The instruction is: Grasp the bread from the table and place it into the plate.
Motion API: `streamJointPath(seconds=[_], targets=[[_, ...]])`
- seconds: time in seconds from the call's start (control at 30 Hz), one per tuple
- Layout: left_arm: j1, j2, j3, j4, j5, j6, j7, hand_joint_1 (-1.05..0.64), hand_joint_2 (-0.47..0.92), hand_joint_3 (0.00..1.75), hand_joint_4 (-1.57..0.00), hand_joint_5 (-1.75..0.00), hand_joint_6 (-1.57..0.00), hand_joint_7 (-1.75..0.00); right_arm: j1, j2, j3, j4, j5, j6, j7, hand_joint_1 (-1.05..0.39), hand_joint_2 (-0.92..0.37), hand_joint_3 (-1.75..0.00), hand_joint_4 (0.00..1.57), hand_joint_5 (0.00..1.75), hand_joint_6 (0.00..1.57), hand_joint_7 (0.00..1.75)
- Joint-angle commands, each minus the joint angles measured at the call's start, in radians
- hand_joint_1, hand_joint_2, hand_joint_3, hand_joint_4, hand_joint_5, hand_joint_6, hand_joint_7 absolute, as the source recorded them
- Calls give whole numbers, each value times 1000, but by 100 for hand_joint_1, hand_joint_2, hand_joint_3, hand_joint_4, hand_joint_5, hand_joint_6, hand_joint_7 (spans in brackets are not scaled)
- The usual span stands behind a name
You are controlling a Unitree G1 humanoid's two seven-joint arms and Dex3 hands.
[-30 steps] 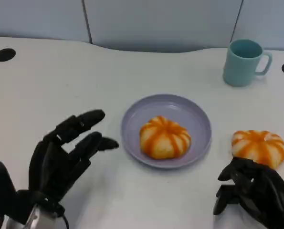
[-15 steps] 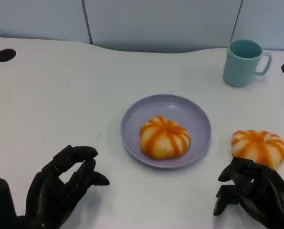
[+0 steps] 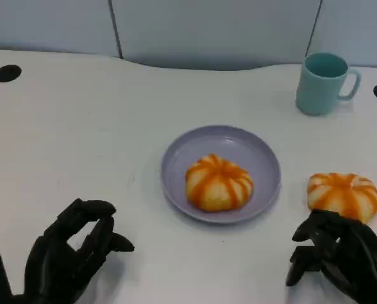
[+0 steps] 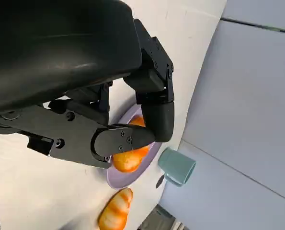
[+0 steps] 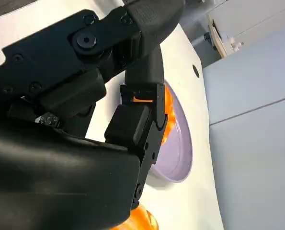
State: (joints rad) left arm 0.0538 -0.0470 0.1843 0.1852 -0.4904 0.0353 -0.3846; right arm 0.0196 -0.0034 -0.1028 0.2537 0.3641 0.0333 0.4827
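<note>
The left hand pulls back empty, fingers loosely curled, leaving one bun plated; the right hand, curled and empty, waits beside the other bun.

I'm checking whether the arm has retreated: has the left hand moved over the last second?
Yes. The left hand has pulled back toward the robot, away from the plate, its fingers curling in.
</note>
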Motion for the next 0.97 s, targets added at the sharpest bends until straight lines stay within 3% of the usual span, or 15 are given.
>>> streamJointPath(seconds=[0.03,0.97], targets=[[-9,10,18,28,9,-26,0,-24,92,51,-65,-160,-60,-138,-13,-18,-20,21,11,-5,6,-96,-79,0,143,87,124,83],[-22,14,4,41,20,-7,-1,-22,91,52,-67,-160,-63,-136,-51,-17,-41,104,12,-49,43,-96,-78,0,145,82,127,75]])
